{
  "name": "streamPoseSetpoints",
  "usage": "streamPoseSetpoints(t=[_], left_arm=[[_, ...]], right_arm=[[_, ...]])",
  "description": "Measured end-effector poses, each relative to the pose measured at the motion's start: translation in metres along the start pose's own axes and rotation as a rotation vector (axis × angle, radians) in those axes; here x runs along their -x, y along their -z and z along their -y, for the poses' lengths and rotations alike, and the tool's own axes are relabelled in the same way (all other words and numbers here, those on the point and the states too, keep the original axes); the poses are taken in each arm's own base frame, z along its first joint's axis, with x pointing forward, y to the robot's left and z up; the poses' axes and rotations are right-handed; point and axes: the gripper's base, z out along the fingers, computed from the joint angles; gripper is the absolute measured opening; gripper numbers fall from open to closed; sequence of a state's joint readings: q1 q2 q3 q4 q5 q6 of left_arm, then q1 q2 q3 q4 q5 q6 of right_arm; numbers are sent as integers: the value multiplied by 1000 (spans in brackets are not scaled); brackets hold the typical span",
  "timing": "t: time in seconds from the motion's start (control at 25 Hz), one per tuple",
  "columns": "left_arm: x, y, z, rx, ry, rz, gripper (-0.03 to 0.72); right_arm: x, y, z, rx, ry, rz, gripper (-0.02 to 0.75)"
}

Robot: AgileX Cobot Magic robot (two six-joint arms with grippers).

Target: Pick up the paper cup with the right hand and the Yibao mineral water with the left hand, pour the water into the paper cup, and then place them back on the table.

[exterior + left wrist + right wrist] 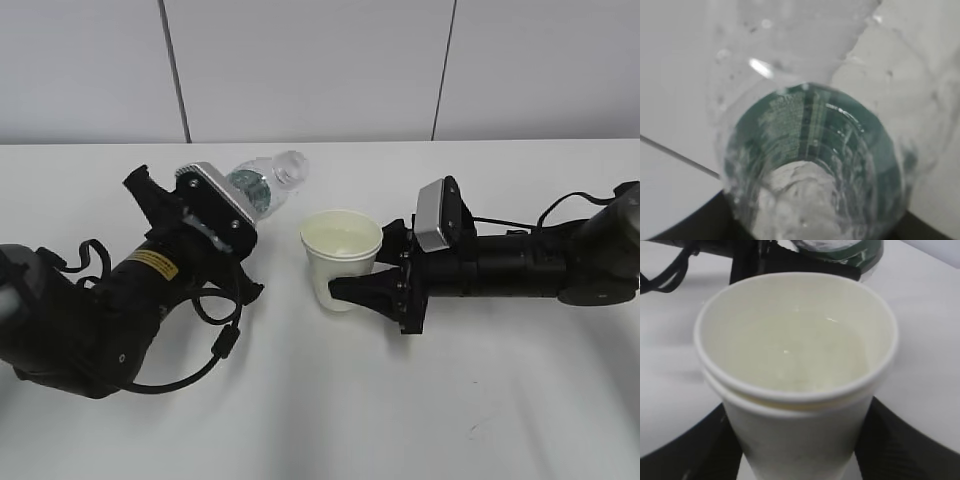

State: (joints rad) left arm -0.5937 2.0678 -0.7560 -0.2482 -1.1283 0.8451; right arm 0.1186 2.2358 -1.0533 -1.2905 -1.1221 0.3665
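Note:
The paper cup (340, 255) stands upright at mid-table, and its rim looks doubled in the right wrist view (795, 430). Clear water (790, 360) lies in it. My right gripper (345, 291) is shut on the cup's lower wall, with a black finger (685, 450) on each side. I cannot tell whether the cup's base touches the table (330, 410). My left gripper (243, 198) is shut on the Yibao mineral water bottle (272, 178). The bottle is tilted, with its open neck pointing right, just up-left of the cup's rim. The bottle's green label shows in the lower middle of the left wrist view (815, 150).
The left arm with its yellow label (152, 264) and a looping black cable (215, 350) lie on the left of the table. The right arm (540, 262) stretches in from the right edge. A grey panelled wall (320, 70) runs behind the table.

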Motion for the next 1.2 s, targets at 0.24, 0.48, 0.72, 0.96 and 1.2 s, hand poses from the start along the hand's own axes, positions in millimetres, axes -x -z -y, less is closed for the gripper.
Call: streamPoseSetpoints(t=[0.24, 0.48, 0.72, 0.96, 1.2], left_arm=[[-1, 1, 1, -4, 432, -2, 344], [5, 2, 7, -88, 635, 43, 344], [6, 15, 22, -256, 664, 63, 344], [1, 21, 35, -349, 647, 58, 343], [-13, 21, 47, -385, 660, 6, 343]], right_arm=[[4, 2, 16, -182, 12, 41, 452], [4, 6, 33, -377, 13, 38, 452], [-2, 12, 47, -558, -53, 56, 452], [-23, 10, 46, -589, -98, 27, 452], [-26, 9, 45, -579, -99, 22, 452]])
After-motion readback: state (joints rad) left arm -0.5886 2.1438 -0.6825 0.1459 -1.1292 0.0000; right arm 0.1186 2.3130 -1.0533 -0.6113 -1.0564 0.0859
